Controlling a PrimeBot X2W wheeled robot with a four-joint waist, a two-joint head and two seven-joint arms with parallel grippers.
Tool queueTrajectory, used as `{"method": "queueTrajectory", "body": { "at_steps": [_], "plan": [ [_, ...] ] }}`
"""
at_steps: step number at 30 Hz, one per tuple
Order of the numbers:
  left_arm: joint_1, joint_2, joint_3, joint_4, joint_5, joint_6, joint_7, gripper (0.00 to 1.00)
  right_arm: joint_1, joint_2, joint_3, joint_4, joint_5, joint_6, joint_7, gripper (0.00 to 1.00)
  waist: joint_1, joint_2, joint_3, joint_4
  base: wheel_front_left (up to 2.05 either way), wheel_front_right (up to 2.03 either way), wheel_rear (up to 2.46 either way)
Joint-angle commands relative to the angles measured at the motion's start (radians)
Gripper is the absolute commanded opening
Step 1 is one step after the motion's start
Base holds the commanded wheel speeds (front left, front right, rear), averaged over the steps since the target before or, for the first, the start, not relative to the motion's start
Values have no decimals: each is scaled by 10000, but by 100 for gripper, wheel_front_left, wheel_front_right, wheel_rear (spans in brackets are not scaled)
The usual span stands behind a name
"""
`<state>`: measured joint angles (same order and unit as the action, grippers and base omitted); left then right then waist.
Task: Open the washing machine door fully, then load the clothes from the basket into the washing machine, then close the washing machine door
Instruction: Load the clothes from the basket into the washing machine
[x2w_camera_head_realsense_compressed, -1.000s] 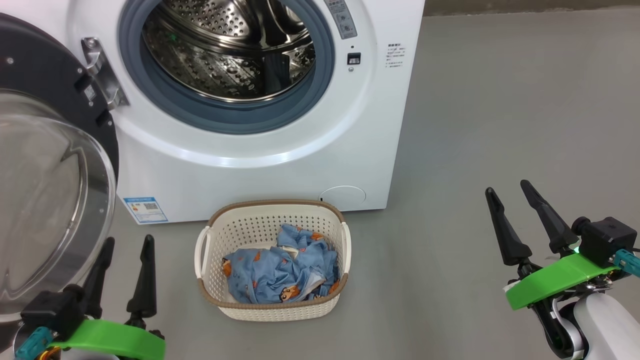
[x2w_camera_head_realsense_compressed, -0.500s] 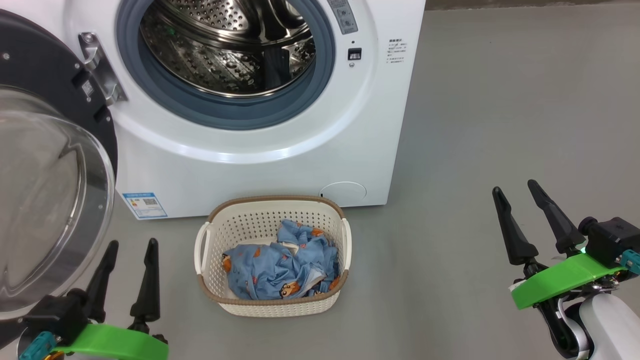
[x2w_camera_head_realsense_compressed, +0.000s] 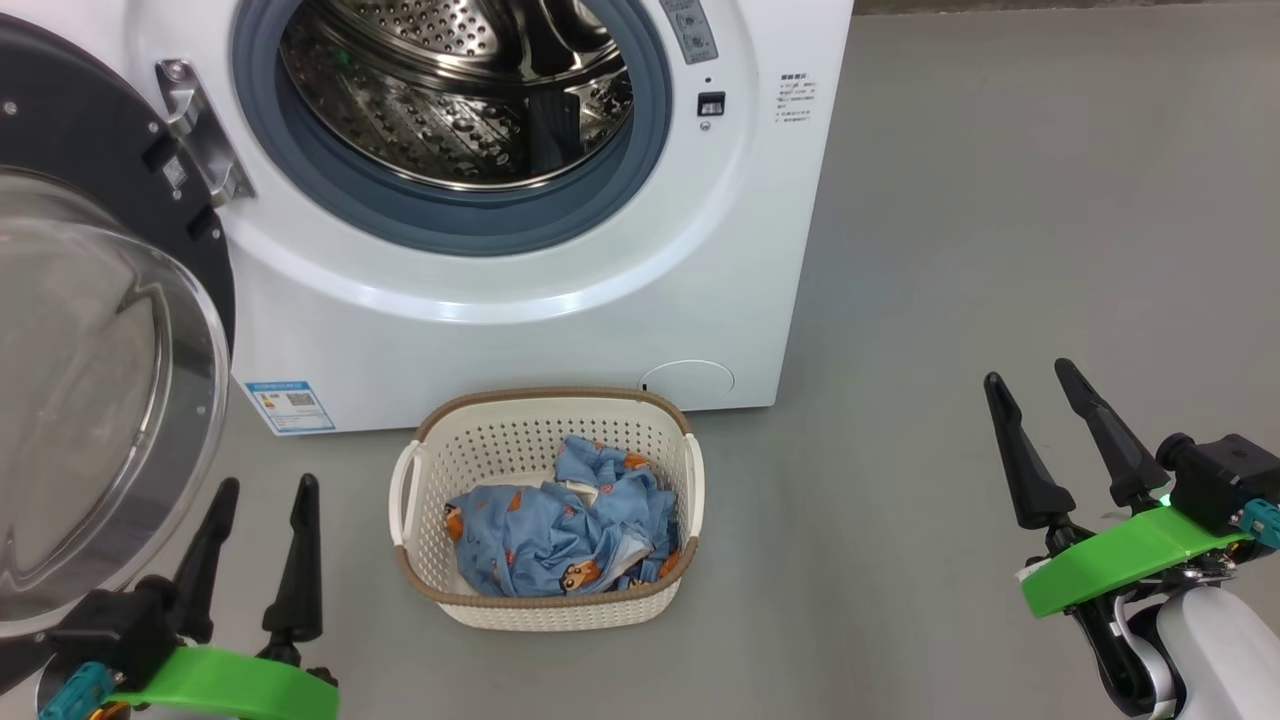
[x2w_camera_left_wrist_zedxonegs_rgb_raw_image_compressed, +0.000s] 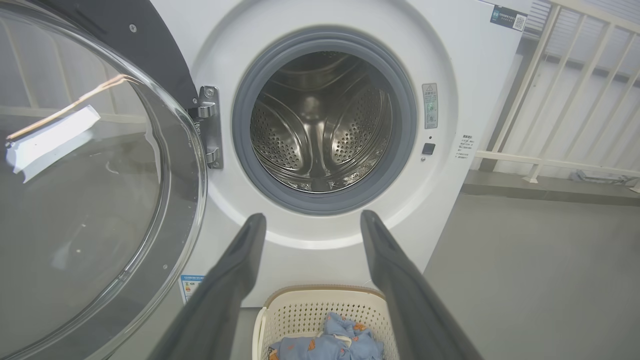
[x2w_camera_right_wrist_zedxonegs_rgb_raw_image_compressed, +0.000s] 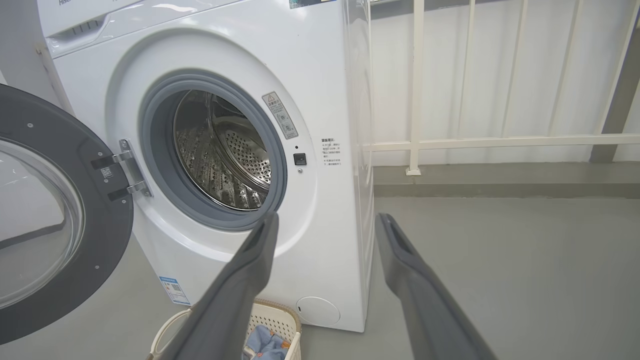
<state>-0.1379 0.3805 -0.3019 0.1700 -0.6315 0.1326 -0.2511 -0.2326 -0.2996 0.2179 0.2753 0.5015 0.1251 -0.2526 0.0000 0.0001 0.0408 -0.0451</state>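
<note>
- The washing machine door (x2w_camera_head_realsense_compressed: 100, 350) stands swung wide open at the left of the washing machine (x2w_camera_head_realsense_compressed: 520, 330). It hangs on a metal hinge (x2w_camera_head_realsense_compressed: 200, 130), with its black rim and bulging clear glass turned toward the head camera.
- The round opening is uncovered. A grey gasket (x2w_camera_head_realsense_compressed: 450, 225) rings the steel perforated drum (x2w_camera_head_realsense_compressed: 460, 90).
- A small blue label (x2w_camera_head_realsense_compressed: 290, 405) sits low on the machine's white front, near the lower left corner.
- The basket (x2w_camera_head_realsense_compressed: 545, 398) stands on the grey floor (x2w_camera_head_realsense_compressed: 950, 250) just in front of the machine's lower front, below the opening and to the right of the label.
- The clothes (x2w_camera_head_realsense_compressed: 565, 535) lie crumpled inside the basket, light blue with orange-brown bears, bunched toward its near and right side.
- The left gripper (x2w_camera_head_realsense_compressed: 268, 485) is at the lower left of the head view, left of the basket and close to the lower edge of the door glass. Its two dark fingers are spread apart and hold nothing.
- The right gripper (x2w_camera_head_realsense_compressed: 1027, 372) is at the lower right, well apart from the basket, over bare floor. Its fingers are likewise spread wide and empty.
- In the right wrist view a pale railing (x2w_camera_right_wrist_zedxonegs_rgb_raw_image_compressed: 500, 142) runs behind the machine on its right.
</note>
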Motion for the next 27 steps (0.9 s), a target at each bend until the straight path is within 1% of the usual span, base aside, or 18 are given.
{"method": "queueTrajectory", "body": {
  "at_steps": [1,9,14,20,27],
  "plan": [
    [-385,228,356,-311,116,-5,-106,100,-179,-98,88,-228,-25,56,-92,100,0,-1,6,7,0,0,0],
    [-411,263,284,-379,162,12,-94,100,-175,-66,68,-239,-39,56,-92,100,0,-1,20,47,6,-6,0],
    [-431,292,243,-385,118,-44,-67,100,-172,-54,69,-254,-49,56,-92,100,0,-1,42,79,70,-70,0],
    [-460,298,228,-352,119,-63,-71,100,-163,-48,57,-260,-50,56,-92,100,0,-1,39,113,134,-134,0],
    [-477,316,202,-321,125,-35,-70,100,-182,-38,76,-250,-27,56,-92,100,0,-1,68,150,204,-204,0]
  ]
}}
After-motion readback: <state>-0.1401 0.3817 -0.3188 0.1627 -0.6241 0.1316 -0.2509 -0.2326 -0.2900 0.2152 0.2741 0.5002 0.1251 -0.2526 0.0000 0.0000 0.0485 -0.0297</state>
